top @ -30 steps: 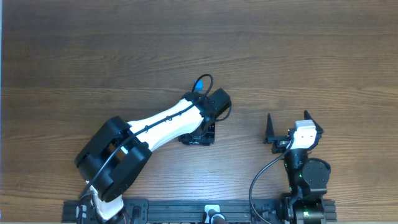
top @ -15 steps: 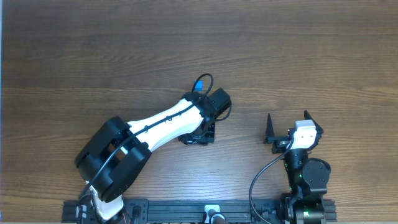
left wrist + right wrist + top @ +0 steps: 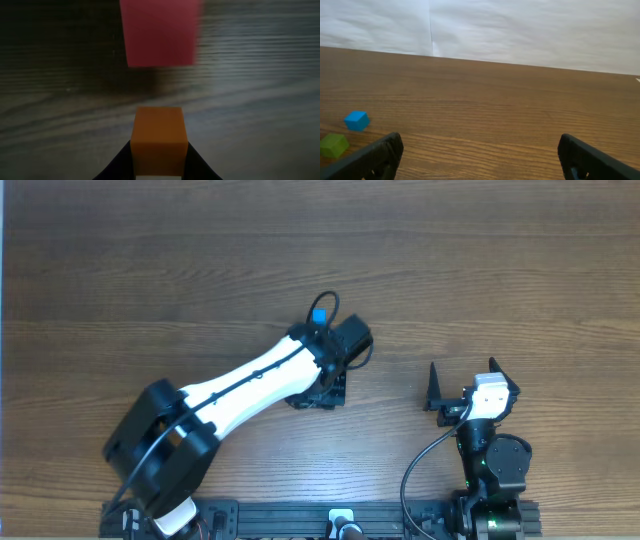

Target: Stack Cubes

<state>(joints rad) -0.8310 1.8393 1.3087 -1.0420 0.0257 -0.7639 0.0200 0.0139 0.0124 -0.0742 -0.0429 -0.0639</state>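
An orange cube (image 3: 159, 132) sits between the fingers of my left gripper (image 3: 159, 152), which is shut on it. Just beyond it a pink cube (image 3: 160, 32) lies on the wooden table (image 3: 260, 100), with a gap between the two. From above, my left gripper (image 3: 318, 396) points down near the table's middle and hides both cubes. My right gripper (image 3: 464, 380) rests near its base, open and holding nothing. In the right wrist view, the right gripper (image 3: 480, 157) frames bare wood, with a blue cube (image 3: 356, 120) and a green cube (image 3: 333, 145) off to one side.
The wooden table (image 3: 300, 250) stretches wide behind both arms. A white backdrop (image 3: 520, 30) stands past the table's far edge. A black rail (image 3: 340, 515) with the arm bases runs along the near edge.
The left arm's elbow has swung left and lower, and its wrist has shifted slightly up the table with the orange cube still held. The right arm has stayed put.
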